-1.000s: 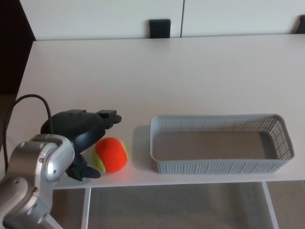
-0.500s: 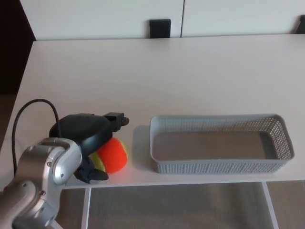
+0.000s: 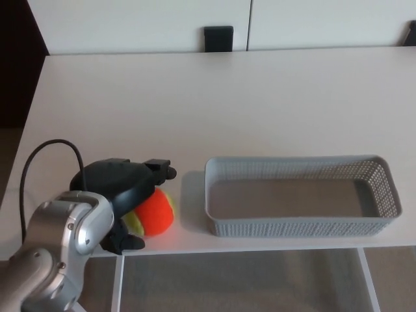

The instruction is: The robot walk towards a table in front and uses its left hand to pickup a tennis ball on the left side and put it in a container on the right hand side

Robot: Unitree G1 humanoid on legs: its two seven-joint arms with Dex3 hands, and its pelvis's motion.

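Tennis ball (image 3: pixel 155 213): orange with a yellow-green patch on its left side. Left hand (image 3: pixel 121 187): black. Forearm (image 3: pixel 65 231): silver-grey metal. Container (image 3: pixel 292 227): light grey, walls a fine perforated mesh pattern. Surface (image 3: pixel 195 97): plain white.

The orange-and-yellow tennis ball (image 3: pixel 156 212) rests on the white table (image 3: pixel 195 97), just left of the grey mesh container (image 3: pixel 292 227). The left hand (image 3: pixel 122 194) lies over the ball's side away from the container.

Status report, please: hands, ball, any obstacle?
Left robot hand over ball, grip unclear; right robot hand not in view. Ball on table, left of basket. Basket empty, nothing between them.
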